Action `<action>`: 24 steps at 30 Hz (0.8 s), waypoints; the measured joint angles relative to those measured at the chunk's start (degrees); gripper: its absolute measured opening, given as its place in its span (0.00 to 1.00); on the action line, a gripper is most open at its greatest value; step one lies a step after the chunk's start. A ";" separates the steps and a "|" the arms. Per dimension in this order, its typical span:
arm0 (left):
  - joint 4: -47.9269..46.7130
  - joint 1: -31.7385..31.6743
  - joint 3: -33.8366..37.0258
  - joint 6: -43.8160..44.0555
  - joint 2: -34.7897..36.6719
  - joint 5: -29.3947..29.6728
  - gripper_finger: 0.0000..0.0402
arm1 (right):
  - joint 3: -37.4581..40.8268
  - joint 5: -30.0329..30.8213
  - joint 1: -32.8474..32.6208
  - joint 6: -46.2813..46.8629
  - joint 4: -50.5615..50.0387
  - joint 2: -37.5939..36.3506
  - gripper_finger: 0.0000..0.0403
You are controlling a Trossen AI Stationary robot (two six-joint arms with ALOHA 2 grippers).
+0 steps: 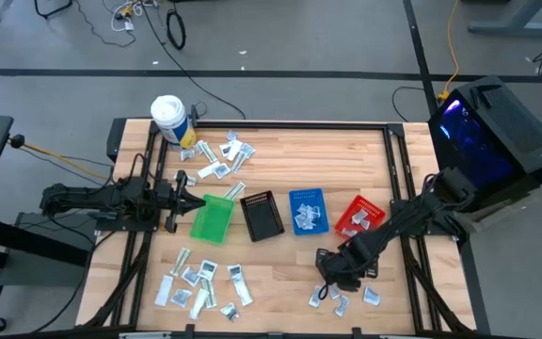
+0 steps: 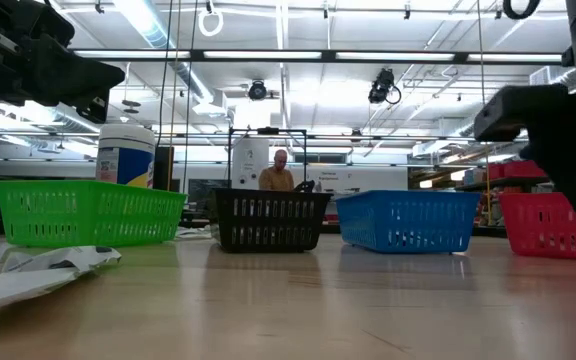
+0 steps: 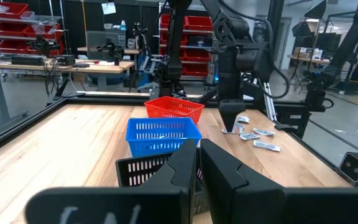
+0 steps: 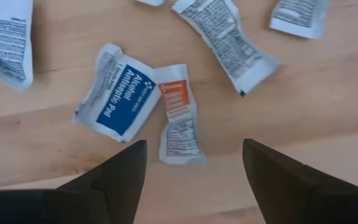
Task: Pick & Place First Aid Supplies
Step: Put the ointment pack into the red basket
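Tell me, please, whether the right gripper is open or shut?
Open: the right gripper has its fingers spread wide above an orange-printed sachet, holding nothing.

Right wrist view: four sachets [image 4: 5, 37] run off the frame edges, print unreadable. Up high, the packets [image 1: 200, 287] are too small to read. Low view: red bin [image 2: 553, 225] partly hidden behind a dark arm.

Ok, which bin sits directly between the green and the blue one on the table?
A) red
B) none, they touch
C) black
C: in the high view the black bin sits between the green bin and the blue bin.
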State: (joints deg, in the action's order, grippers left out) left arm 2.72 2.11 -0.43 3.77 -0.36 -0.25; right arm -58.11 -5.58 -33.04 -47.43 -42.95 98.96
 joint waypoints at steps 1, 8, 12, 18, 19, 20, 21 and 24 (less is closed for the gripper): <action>0.00 0.00 0.00 0.00 0.02 0.00 0.08 | 0.00 -0.01 -0.20 0.02 0.01 0.22 0.66; 0.00 0.00 0.00 0.00 0.00 -0.02 0.08 | 0.00 0.06 -0.74 0.69 0.84 2.12 0.66; 0.00 0.00 0.00 0.00 0.00 0.00 0.08 | 0.00 0.18 -0.71 1.87 1.84 2.91 0.66; 0.00 0.00 0.00 0.00 0.00 0.00 0.08 | 0.44 0.23 -0.71 2.16 2.87 3.12 0.63; 0.00 0.00 0.00 0.00 0.00 0.00 0.08 | 0.45 0.23 -0.70 2.16 2.85 3.12 0.62; 0.00 0.00 0.00 0.00 0.00 0.00 0.08 | 0.46 0.25 -0.69 2.17 2.80 3.12 0.60; 0.00 0.00 0.00 0.00 0.00 0.00 0.08 | 0.44 0.26 -0.69 2.27 2.80 3.12 0.58; 0.00 0.00 0.00 0.00 0.00 -0.01 0.08 | 0.48 0.39 -0.69 3.47 2.90 3.12 0.52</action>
State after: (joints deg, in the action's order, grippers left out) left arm 2.72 2.11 -0.42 3.77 -0.36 -0.27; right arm -57.63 -5.19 -33.74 -43.96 -40.06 102.08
